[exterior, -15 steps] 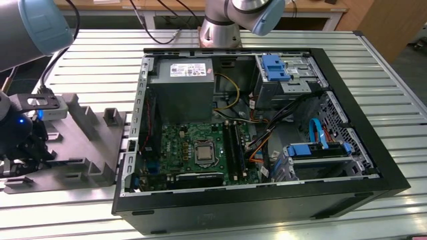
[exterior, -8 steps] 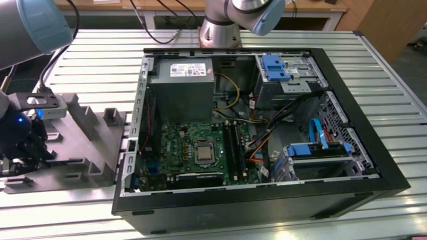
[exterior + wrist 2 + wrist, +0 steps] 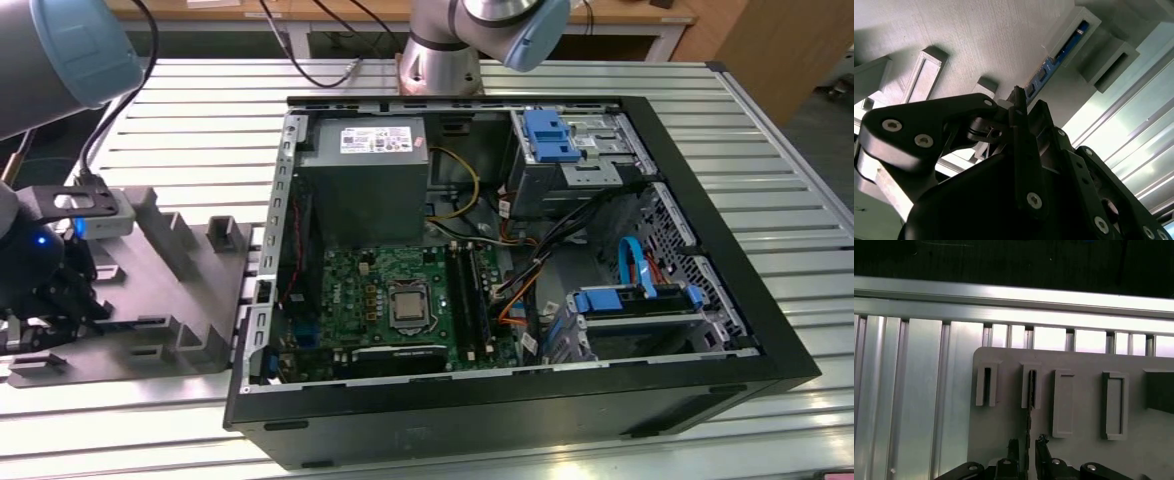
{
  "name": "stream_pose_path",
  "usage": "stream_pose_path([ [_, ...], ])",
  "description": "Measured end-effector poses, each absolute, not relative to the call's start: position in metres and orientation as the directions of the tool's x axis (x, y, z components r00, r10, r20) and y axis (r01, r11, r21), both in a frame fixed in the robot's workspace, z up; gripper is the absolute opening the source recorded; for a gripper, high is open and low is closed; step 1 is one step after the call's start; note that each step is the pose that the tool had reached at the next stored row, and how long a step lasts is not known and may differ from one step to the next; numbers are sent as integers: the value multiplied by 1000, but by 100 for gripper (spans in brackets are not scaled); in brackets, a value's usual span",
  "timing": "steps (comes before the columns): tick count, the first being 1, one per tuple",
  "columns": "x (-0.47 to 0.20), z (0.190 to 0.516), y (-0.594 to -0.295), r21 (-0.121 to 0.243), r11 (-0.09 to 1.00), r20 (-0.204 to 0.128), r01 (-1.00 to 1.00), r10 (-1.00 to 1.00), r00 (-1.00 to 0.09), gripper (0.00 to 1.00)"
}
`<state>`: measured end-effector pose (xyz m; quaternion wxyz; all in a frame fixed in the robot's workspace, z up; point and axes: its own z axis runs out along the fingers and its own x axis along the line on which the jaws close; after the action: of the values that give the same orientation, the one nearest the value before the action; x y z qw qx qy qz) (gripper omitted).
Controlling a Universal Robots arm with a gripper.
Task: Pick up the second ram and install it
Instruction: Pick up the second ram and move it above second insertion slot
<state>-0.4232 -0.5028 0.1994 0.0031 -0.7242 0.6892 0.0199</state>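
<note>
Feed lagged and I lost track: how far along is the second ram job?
Done: the gripper is over the grey holder, jaws mostly closed either side of the second ram. In hand: nothing gripped; the ram stands in its slot. Left: lifting it and seating it on the motherboard.

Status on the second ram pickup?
Jaws mostly closed, gripper straddling the second ram. Ram on edge in its slot on the grey fixture, not lifted. Nothing seen in the way.
</note>
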Motion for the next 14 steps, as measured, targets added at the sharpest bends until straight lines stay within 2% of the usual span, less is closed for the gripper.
stream_pose_path([
  [9, -423, 201, -503, 23, -50, -33, -998, -998, 49, 27],
  [10, -423, 201, -503, 23, -50, -33, -998, -998, 49, 19],
  [14, -423, 201, -503, 23, -50, -33, -998, -998, 49, 19],
])
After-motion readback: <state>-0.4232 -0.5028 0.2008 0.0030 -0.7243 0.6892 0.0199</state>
